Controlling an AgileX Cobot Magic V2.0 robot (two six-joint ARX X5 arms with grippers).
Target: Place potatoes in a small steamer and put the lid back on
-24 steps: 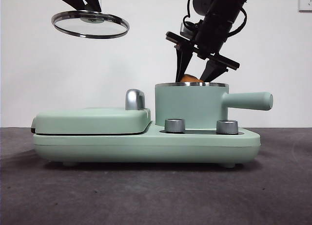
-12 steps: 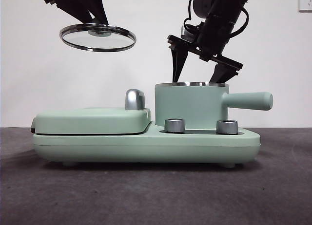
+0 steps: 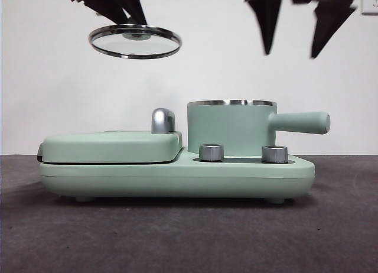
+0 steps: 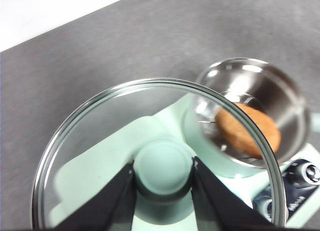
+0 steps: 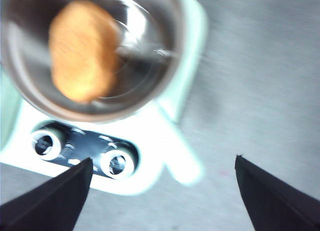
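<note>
At upper left of the front frame, the left gripper [image 3: 131, 16] clamps the lid [image 3: 135, 41] by its knob, ready for capping the small steamer [image 3: 231, 128] holding the potato [image 4: 247, 129], while the right gripper [image 3: 295, 26] hangs wide, empty.

A dark grey table [image 3: 189, 237]; a mint-green cooker base [image 3: 177, 175] stands directly on it on short feet

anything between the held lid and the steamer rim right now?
Nothing. In the front view, only bare wall shows between the lid, held by the left pincer, and the steamer rim.
</note>
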